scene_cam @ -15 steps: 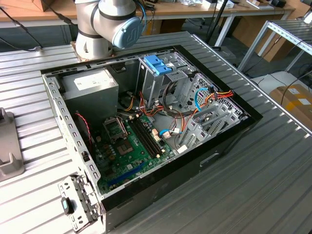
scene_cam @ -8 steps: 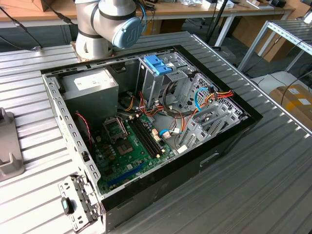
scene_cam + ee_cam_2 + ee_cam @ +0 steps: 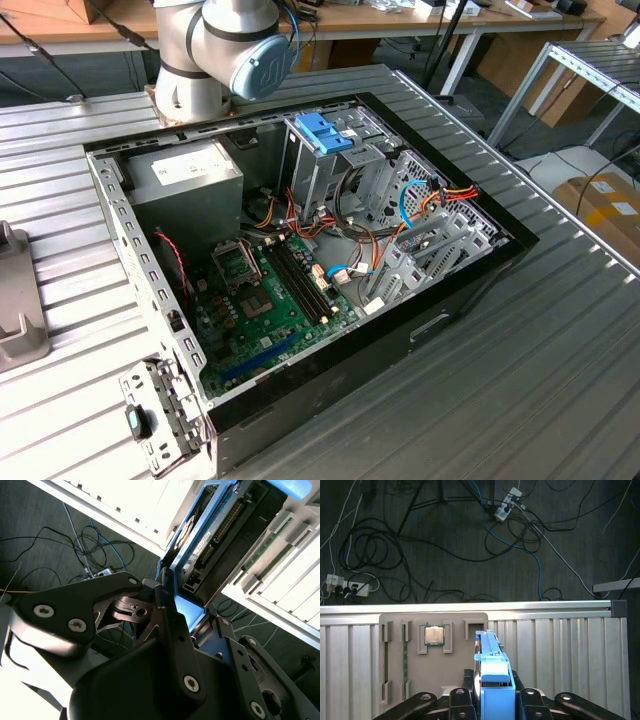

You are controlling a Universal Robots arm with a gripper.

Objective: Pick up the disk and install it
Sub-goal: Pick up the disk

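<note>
The disk (image 3: 493,666), a dark metal drive in a light-blue plastic carrier, stands on edge between my fingers. In the second wrist view the disk (image 3: 210,527) shows its connector side and blue frame. My gripper (image 3: 493,692) is shut on its blue carrier, and the same grip shows at the gripper (image 3: 168,596) in the second wrist view. The held disk hangs over a grey fixture plate (image 3: 455,680) near the table's edge; I cannot tell whether it touches the plate. The open computer case (image 3: 300,260) lies on the metal table in the exterior view.
The fixture plate holds a processor chip (image 3: 434,635) and a memory stick (image 3: 405,655). Cables and power strips (image 3: 505,507) lie on the floor beyond the table edge. In the case, a blue-handled carrier (image 3: 324,132) sits atop the tall drive cage, beside the motherboard (image 3: 270,300) and power supply (image 3: 190,175).
</note>
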